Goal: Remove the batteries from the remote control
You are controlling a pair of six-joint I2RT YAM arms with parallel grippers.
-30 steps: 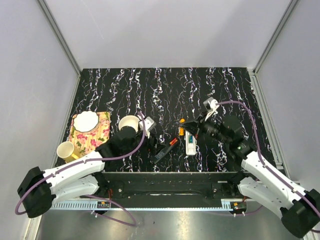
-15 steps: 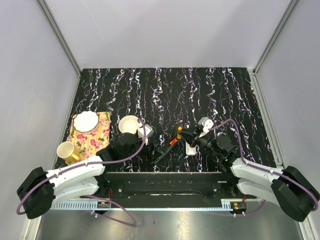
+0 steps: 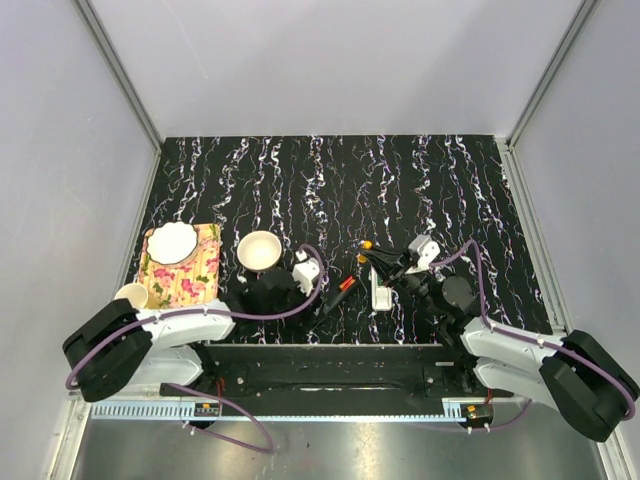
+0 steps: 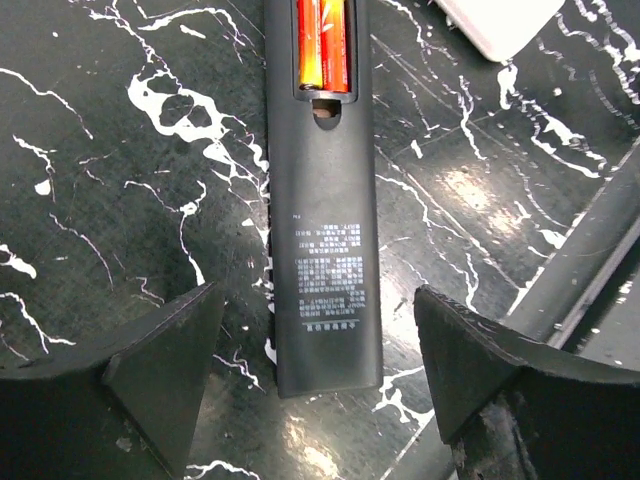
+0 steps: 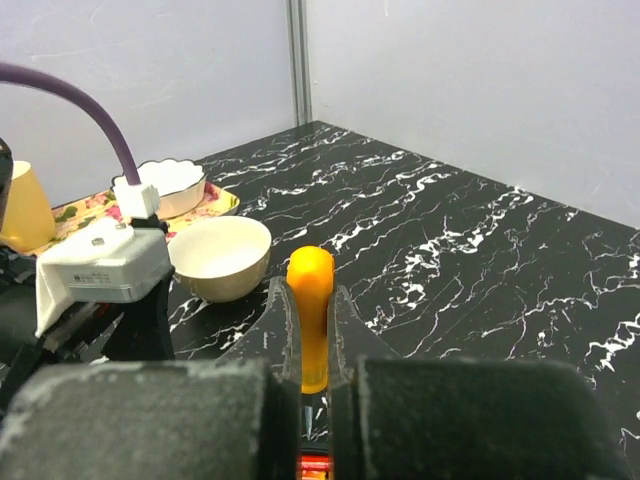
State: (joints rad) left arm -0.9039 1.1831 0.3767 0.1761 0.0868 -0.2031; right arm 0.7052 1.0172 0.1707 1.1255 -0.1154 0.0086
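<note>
The remote control (image 3: 381, 293), black, is seen flat on the marbled table (image 3: 250, 180) near its front edge, between the left gripper's open fingers; its batteries can be made out. The right claw is clamped on an orange stick (image 5: 310, 275). The left gripper (image 4: 318, 300) is spread wide over the black handset (image 4: 325, 250), in which two orange cells (image 4: 322, 45) are seated.

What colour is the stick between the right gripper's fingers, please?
The stick is orange, clearest in right wrist view.

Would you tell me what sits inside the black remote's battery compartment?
Two orange-red batteries lie side by side in the black remote; their upper ends run out of frame.
</note>
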